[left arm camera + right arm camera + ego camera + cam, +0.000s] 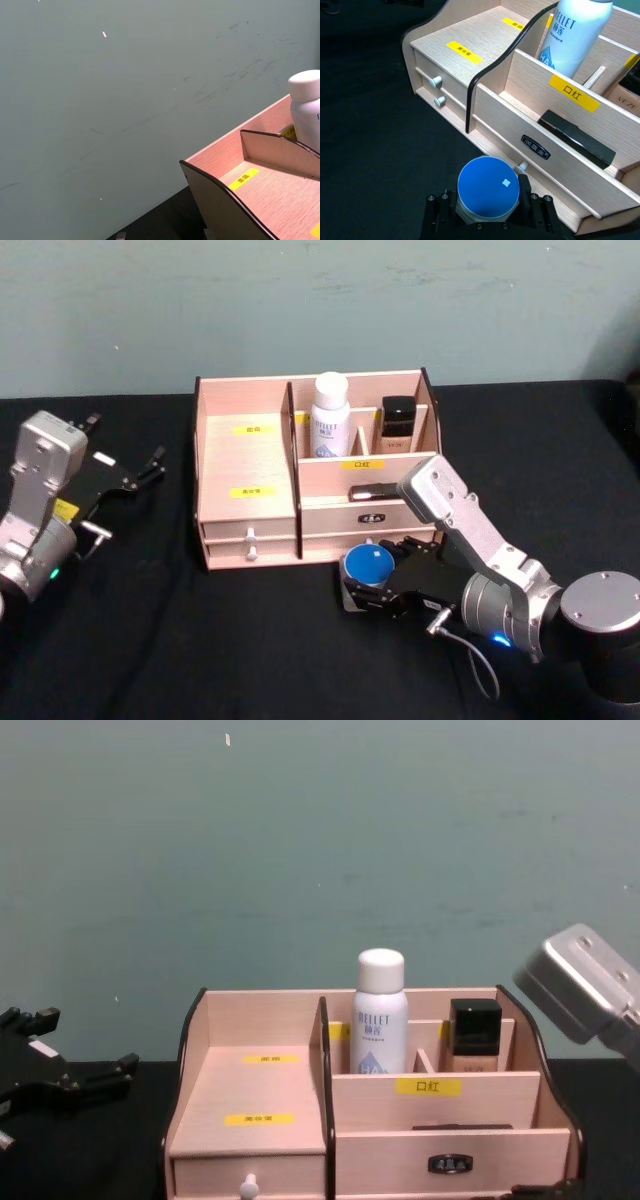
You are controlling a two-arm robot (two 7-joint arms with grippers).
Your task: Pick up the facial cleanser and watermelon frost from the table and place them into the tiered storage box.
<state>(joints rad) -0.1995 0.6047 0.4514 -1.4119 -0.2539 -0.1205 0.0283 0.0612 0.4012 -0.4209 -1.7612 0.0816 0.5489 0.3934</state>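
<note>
The tiered storage box (246,455) (485,30) (262,1098) (235,152) stands at the table's middle. A white bottle with blue print, the facial cleanser (330,416) (574,35) (379,1015) (306,107), stands upright in its back compartment. My right gripper (366,587) (488,212) is shut on a round blue-topped container, the watermelon frost (369,565) (488,187), held low just in front of the box's right drawer. My left gripper (130,496) (88,1082) rests open and empty to the left of the box.
A black-capped bottle (398,420) (474,1038) stands in the back right compartment. A flat black item (375,494) (577,140) lies in the front right compartment. Black cloth (200,640) covers the table, and a green wall (320,840) stands behind it.
</note>
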